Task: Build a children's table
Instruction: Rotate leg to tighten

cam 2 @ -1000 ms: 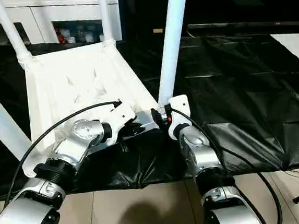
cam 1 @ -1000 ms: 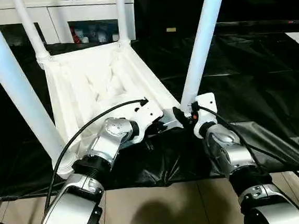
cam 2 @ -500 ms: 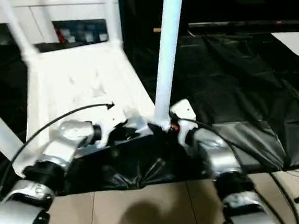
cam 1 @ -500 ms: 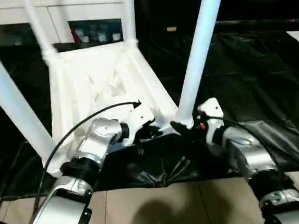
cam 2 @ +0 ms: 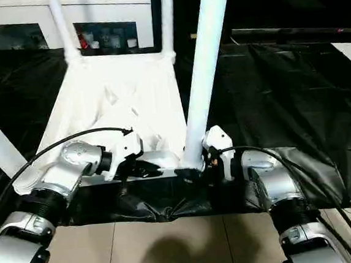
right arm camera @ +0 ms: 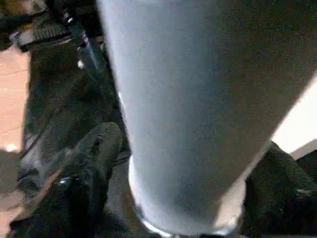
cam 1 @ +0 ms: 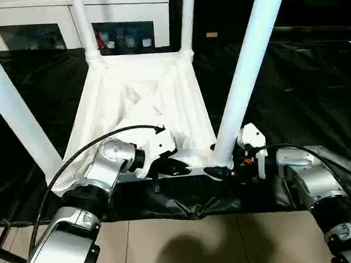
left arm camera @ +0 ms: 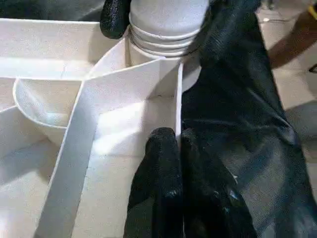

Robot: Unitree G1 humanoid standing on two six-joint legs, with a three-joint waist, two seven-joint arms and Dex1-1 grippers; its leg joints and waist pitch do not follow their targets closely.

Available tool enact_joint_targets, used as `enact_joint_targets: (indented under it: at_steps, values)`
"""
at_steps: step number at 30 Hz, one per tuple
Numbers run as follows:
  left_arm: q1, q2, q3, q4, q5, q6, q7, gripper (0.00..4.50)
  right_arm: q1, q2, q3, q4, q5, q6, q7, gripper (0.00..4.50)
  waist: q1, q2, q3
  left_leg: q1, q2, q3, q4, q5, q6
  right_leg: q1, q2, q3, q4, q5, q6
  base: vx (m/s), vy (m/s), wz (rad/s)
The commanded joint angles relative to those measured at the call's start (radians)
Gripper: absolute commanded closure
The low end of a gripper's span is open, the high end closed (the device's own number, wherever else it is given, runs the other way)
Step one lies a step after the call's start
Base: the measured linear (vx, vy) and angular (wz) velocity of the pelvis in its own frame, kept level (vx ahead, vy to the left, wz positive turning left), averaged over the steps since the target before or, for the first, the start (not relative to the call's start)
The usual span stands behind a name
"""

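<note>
- The children's table (cam 1: 142,103) lies upside down on a black plastic sheet (cam 1: 294,84), its ribbed underside facing up and all four white legs standing up from the round corner sockets.
- Its near edge lies just in front of both grippers, at the sheet's front border; the far edge points towards a white glass-doored cabinet (cam 1: 61,18).
- The near right leg (cam 1: 244,76) rises from its socket between the fingers of the right gripper (cam 1: 225,167), one black finger (right arm camera: 94,158) on each side of the leg's base.
- In the right wrist view the leg stands in the gap between the two fingers, which are spread about as wide as the leg; whether they press on it or merely bracket it I cannot tell.
- The left gripper (left arm camera: 171,148) has its two fingers closed on the table's thin near rim wall, one on each side of it.
- Their tips are at the table's near rim, astride the upright rib wall just beside the near right socket (left arm camera: 163,44), whose threaded collar sits directly beyond the fingertips.
- The black sheet is bunched up just beside those closed fingers, on the side away from the table's middle.
- The near left leg (cam 1: 13,102) stands well apart from both grippers, beyond the left forearm (cam 1: 99,175).
- The two far legs stand at the far corners, in front of the cabinet.
- Tan floor tiles (cam 1: 173,242) run along the sheet's near border, under both forearms.
</note>
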Motion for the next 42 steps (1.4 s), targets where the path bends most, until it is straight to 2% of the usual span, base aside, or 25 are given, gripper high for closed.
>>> enact_joint_targets:
  at_steps: [1,8,14,16,18,19,21,23,24,27,28,30,32,35,36,38,40,42]
  values:
    - [-0.014,-0.014,-0.012,-0.016,-0.042,-0.026,-0.029,4.50,-0.009,0.010,0.085,-0.031,-0.005,0.019,0.101,1.31,0.002,-0.008,-0.071,0.012,0.054,-0.023,-0.068,-0.216,0.061,0.048,-0.075,0.057,-0.076,-0.261,-0.219,0.000,0.000,0.00]
    - [-0.007,0.007,-0.015,-0.020,-0.041,-0.028,-0.059,4.50,-0.004,0.010,0.085,-0.035,-0.004,0.020,0.118,1.75,0.005,-0.008,-0.072,0.013,0.055,-0.022,-0.068,-0.205,0.059,0.048,-0.075,0.058,-0.070,-0.226,-0.232,0.000,0.000,0.00]
    - [-0.009,-0.011,0.002,-0.012,-0.037,-0.027,-0.006,4.50,0.013,0.043,0.066,-0.039,0.005,0.018,0.053,1.78,0.006,-0.013,-0.071,0.013,0.055,-0.022,-0.068,-0.209,0.055,0.047,-0.077,0.058,-0.074,-0.255,-0.220,0.000,0.000,0.00]
    - [-0.013,-0.023,0.007,-0.007,-0.036,-0.023,0.024,4.50,0.015,0.062,0.051,-0.029,0.004,0.014,0.004,1.78,0.004,-0.011,-0.068,0.015,0.054,-0.023,-0.070,-0.224,0.046,0.043,-0.078,0.058,-0.078,-0.288,-0.210,0.000,0.000,0.00]
    - [-0.035,-0.066,0.024,0.018,-0.016,0.004,0.163,4.50,0.011,0.127,0.000,0.013,-0.005,-0.003,-0.176,1.78,-0.002,-0.011,-0.066,0.018,0.053,-0.026,-0.074,-0.256,0.025,0.039,-0.080,0.058,-0.086,-0.342,-0.198,0.000,0.000,0.00]
    - [-0.037,-0.072,0.025,0.020,-0.013,0.008,0.183,4.50,0.009,0.136,-0.008,0.021,-0.008,-0.004,-0.207,1.78,-0.007,-0.013,-0.064,0.019,0.052,-0.029,-0.075,-0.282,0.011,0.040,-0.082,0.056,-0.092,-0.398,-0.183,0.000,0.000,0.00]
    - [-0.043,-0.093,0.031,0.023,-0.008,0.018,0.231,4.50,0.002,0.166,-0.029,0.044,-0.015,-0.011,-0.292,1.78,-0.015,-0.014,-0.064,0.019,0.051,-0.031,-0.076,-0.296,0.003,0.039,-0.082,0.057,-0.097,-0.431,-0.165,0.000,0.000,0.00]
    - [-0.046,-0.107,0.033,0.024,-0.005,0.025,0.260,4.50,-0.004,0.183,-0.037,0.059,-0.022,-0.015,-0.343,1.79,-0.020,-0.014,-0.064,0.018,0.051,-0.032,-0.077,-0.297,0.003,0.039,-0.082,0.057,-0.098,-0.433,-0.162,0.000,0.000,0.00]
    - [-0.049,-0.149,0.035,0.021,0.007,0.056,0.336,4.50,-0.026,0.231,-0.057,0.109,-0.044,-0.014,-0.490,1.79,-0.024,-0.014,-0.064,0.016,0.050,-0.032,-0.076,-0.292,0.004,0.038,-0.082,0.057,-0.098,-0.434,-0.159,0.000,0.000,0.00]
    - [-0.047,-0.178,0.027,0.016,0.026,0.074,0.403,4.50,-0.054,0.274,-0.082,0.158,-0.059,0.015,-0.634,1.79,-0.032,-0.014,-0.065,0.012,0.047,-0.035,-0.077,-0.282,-0.001,0.042,-0.081,0.054,-0.099,-0.449,-0.152,0.000,0.000,0.00]
    - [-0.047,-0.183,0.029,0.015,0.027,0.078,0.414,4.50,-0.060,0.282,-0.087,0.165,-0.059,0.020,-0.657,1.79,-0.035,-0.001,-0.065,0.020,0.046,-0.034,-0.075,-0.296,0.000,0.037,-0.078,0.055,-0.102,-0.438,-0.155,0.000,0.000,0.00]
    - [-0.045,-0.219,0.036,0.017,0.034,0.106,0.488,4.50,-0.080,0.340,-0.130,0.190,-0.042,0.041,-0.765,1.79,-0.041,-0.010,-0.065,0.016,0.046,-0.032,-0.076,-0.296,0.006,0.037,-0.075,0.057,-0.099,-0.403,-0.166,0.000,0.000,0.00]
    - [-0.036,-0.241,0.034,0.012,0.037,0.117,0.520,4.50,-0.082,0.378,-0.152,0.192,-0.023,0.038,-0.798,1.24,-0.041,-0.008,-0.068,0.016,0.047,-0.031,-0.076,-0.285,0.008,0.038,-0.077,0.058,-0.096,-0.383,-0.170,0.000,0.000,0.00]
    - [-0.024,-0.251,0.029,-0.003,0.040,0.122,0.528,4.50,-0.082,0.394,-0.141,0.194,-0.027,0.019,-0.794,1.07,-0.040,-0.007,-0.070,0.013,0.046,-0.029,-0.075,-0.264,0.027,0.042,-0.073,0.058,-0.090,-0.316,-0.183,0.000,0.000,0.00]
    - [-0.019,-0.249,0.025,-0.010,0.038,0.114,0.518,4.50,-0.081,0.391,-0.129,0.192,-0.035,0.009,-0.782,0.78,-0.040,-0.006,-0.071,0.014,0.046,-0.028,-0.074,-0.258,0.032,0.041,-0.073,0.059,-0.089,-0.301,-0.187,0.000,0.000,0.00]
    - [-0.015,-0.245,0.022,-0.014,0.036,0.107,0.507,4.50,-0.081,0.382,-0.120,0.188,-0.043,0.002,-0.769,0.66,-0.040,-0.006,-0.071,0.013,0.046,-0.027,-0.074,-0.257,0.035,0.042,-0.073,0.058,-0.089,-0.294,-0.189,0.000,0.000,0.00]
    - [-0.007,-0.227,0.013,-0.027,0.029,0.079,0.459,4.50,-0.083,0.340,-0.092,0.180,-0.074,-0.024,-0.730,0.47,-0.041,-0.004,-0.069,0.013,0.044,-0.028,-0.075,-0.273,0.032,0.043,-0.073,0.057,-0.093,-0.328,-0.181,0.000,0.000,0.00]
    - [0.002,-0.205,0.007,-0.040,0.014,0.061,0.399,4.50,-0.087,0.300,-0.099,0.163,-0.061,-0.021,-0.638,0.37,-0.042,-0.003,-0.069,0.010,0.045,-0.028,-0.074,-0.272,0.037,0.046,-0.073,0.058,-0.092,-0.322,-0.180,0.000,0.000,0.00]
